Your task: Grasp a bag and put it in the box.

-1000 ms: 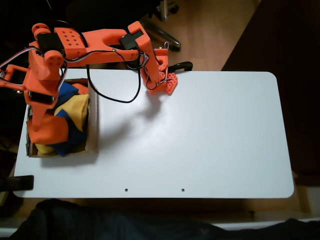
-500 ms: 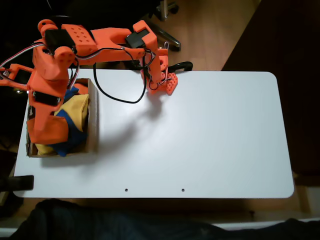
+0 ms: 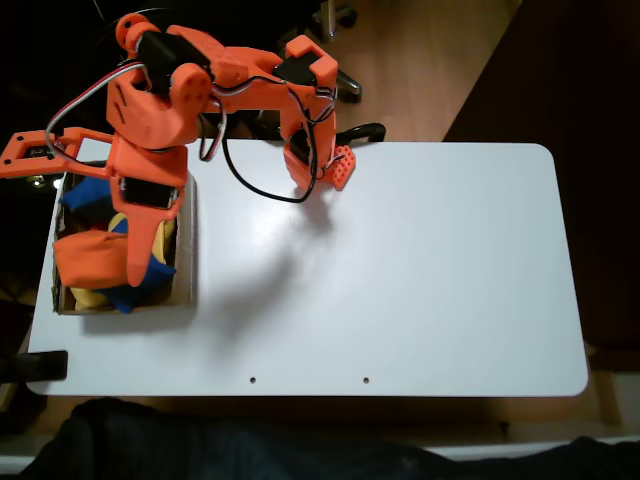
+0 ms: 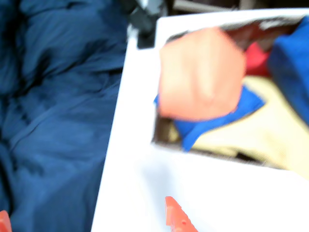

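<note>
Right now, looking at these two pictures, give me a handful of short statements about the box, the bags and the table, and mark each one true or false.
1. The orange bag lies inside the box. True.
2. The box sits at the right end of the table in the fixed view. False: it sits at the left end.
3. Blue bags and yellow bags share the box with the orange bag. True.
4. In the wrist view the orange bag lies under a blue bag. False: it rests on top of a blue bag.
5. The gripper is shut on the orange bag. False: its fingertips stand apart with nothing between them.
</note>
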Motion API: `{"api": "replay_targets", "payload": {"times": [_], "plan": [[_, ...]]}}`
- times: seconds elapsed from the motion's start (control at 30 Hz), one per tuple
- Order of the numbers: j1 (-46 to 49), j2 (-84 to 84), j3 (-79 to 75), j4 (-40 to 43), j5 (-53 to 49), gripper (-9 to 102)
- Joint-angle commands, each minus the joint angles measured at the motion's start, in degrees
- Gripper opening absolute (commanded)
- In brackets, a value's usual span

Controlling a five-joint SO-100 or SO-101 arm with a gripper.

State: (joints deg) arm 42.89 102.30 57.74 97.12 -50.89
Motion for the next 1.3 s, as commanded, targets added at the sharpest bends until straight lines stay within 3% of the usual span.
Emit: {"api": "replay_targets", "payload": {"times": [0.0,0.33,0.8,1.27], "plan": [[-2.9,3.96,-2.2,1.58,1.41,62],[-12.74,12.48,0.53,3.96,6.33,62],[-31.2,24.7,16.52,3.78,14.33,61],[-45.44,37.0,35.6,-3.52,24.26,46]]}}
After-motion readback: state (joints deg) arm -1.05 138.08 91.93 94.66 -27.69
